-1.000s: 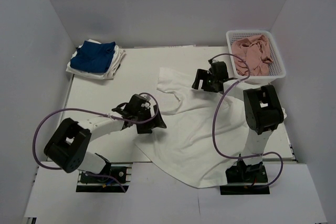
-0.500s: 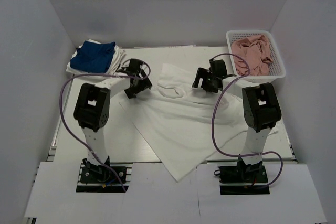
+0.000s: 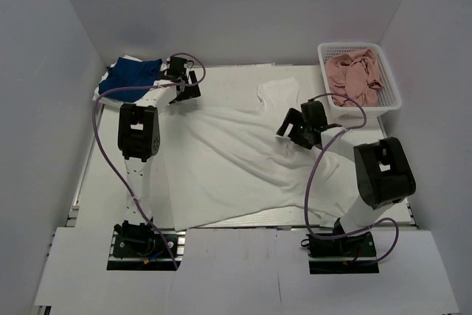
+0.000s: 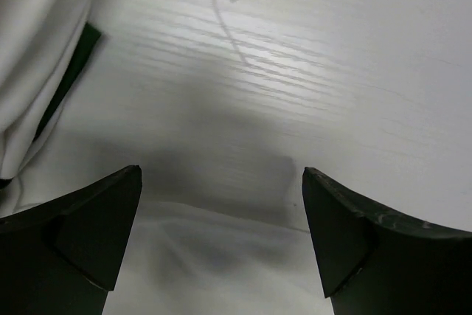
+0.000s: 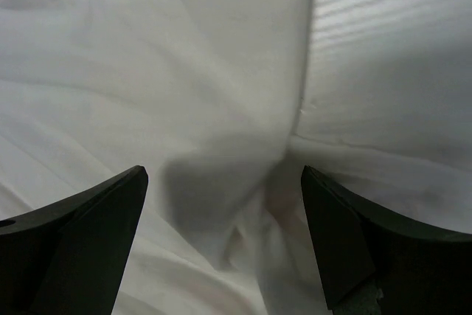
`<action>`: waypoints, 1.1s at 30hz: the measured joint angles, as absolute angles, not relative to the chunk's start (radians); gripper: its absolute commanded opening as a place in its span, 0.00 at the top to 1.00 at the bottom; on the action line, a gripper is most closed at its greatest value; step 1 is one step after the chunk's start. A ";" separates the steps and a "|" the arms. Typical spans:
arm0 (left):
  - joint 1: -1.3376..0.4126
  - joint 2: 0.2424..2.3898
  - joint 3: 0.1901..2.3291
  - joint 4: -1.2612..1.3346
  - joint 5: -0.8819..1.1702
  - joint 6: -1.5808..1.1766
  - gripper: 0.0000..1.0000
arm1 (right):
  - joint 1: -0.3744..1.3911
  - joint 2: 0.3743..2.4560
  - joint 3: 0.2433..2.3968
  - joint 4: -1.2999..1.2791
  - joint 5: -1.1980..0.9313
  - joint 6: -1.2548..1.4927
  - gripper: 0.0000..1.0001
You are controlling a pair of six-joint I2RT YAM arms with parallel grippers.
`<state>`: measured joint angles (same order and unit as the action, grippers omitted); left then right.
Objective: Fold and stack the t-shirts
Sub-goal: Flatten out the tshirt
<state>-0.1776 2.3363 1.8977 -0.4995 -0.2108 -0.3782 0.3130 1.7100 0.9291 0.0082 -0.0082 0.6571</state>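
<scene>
Table [image 3: 236, 77] within white walls: large white shirt [image 3: 236, 164] spread wrinkled across its centre, blue shirt [image 3: 133, 79] folded at far left corner, left hand [image 3: 186, 94] open over the white shirt's far-left edge, right hand [image 3: 292, 133] open above its right part.

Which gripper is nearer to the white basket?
Right. The right gripper is just front-left of the basket; the left gripper is far across, beside the blue shirt.

Plain pale-grey walls [image 3: 236, 12] enclose a white table [image 3: 230, 79] (faint wood grain up close) under soft, even light.
</scene>
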 measured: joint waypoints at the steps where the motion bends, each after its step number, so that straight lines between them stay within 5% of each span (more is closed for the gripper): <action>1: -0.179 2.339 1.905 -0.497 -0.188 -0.360 0.00 | 0.316 1.674 0.896 -0.001 0.020 0.661 0.10; 6: -0.189 2.282 1.847 -0.477 -0.092 -0.317 0.00 | 0.316 1.555 0.866 -0.056 0.127 0.615 0.10; 12: -0.200 1.942 1.422 -0.378 0.040 -0.367 0.00 | 0.316 1.518 0.891 -0.034 0.147 0.495 0.10; 21: -0.206 1.731 1.078 -0.296 0.065 -0.469 0.00 | 0.332 1.821 1.180 -0.025 0.039 0.371 0.10; 27: -0.205 1.779 1.060 -0.281 0.027 -0.476 0.00 | 0.335 2.049 1.391 -0.128 0.047 0.416 0.10; 33: -0.205 1.944 1.264 -0.274 0.021 -0.456 0.00 | 0.307 2.175 1.622 -0.307 0.107 0.474 0.10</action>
<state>-0.2054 1.9442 1.2644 -0.2745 0.0208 -0.4561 0.3069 2.1746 1.6218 -0.3073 0.1070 0.4740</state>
